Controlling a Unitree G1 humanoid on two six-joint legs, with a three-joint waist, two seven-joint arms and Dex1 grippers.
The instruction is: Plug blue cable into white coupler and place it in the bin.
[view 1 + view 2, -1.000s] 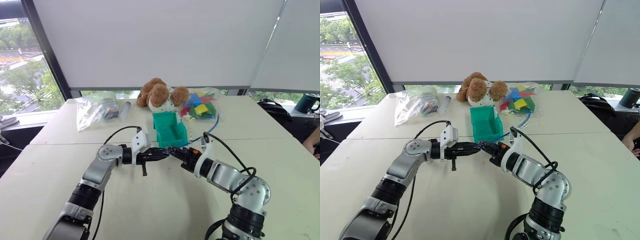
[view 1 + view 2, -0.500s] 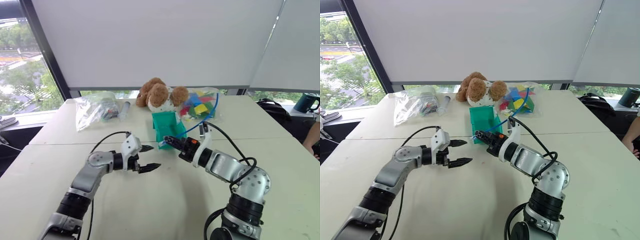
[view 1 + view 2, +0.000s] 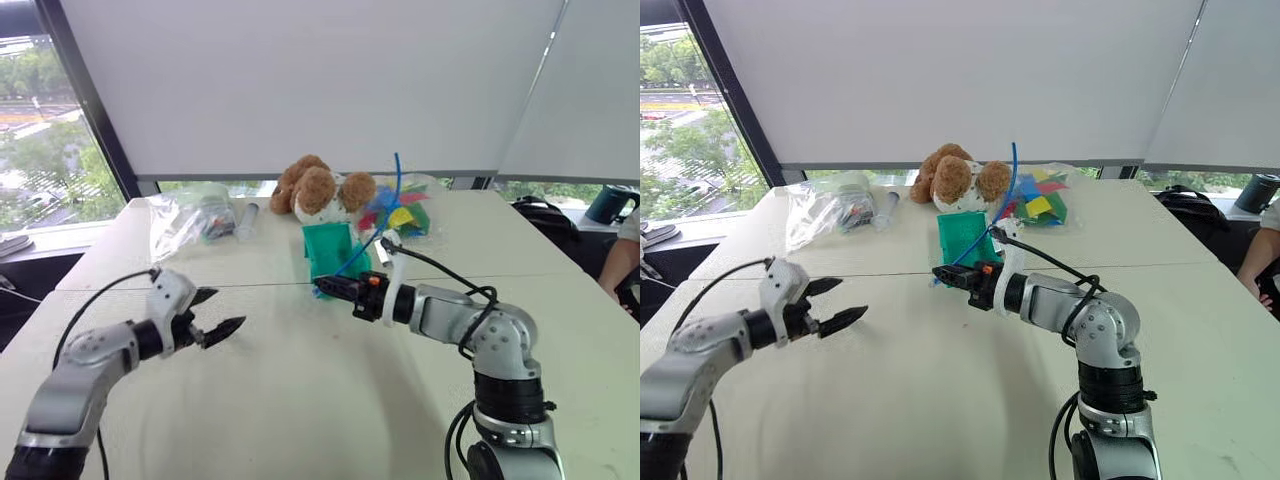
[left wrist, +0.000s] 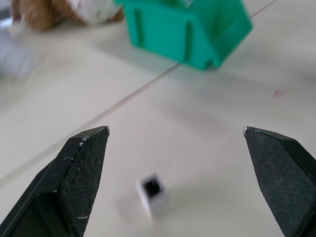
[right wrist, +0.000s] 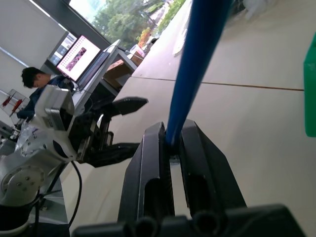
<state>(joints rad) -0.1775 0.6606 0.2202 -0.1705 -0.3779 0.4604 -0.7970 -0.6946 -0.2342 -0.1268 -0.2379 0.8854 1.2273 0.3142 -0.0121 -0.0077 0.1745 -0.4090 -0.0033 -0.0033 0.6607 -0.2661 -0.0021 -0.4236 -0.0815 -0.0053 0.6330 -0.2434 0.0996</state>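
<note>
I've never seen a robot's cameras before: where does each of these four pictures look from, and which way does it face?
Left and right eye views: from the head, forward and down over the table; both arms show, left gripper open, right gripper shut on the blue cable.
Left wrist view: along the left gripper's open fingers, at the white coupler on the table and the bin.
Right wrist view: along the right fingers pinching the cable, toward the left gripper and a person at a screen.
Shared: all views show the bin.
</note>
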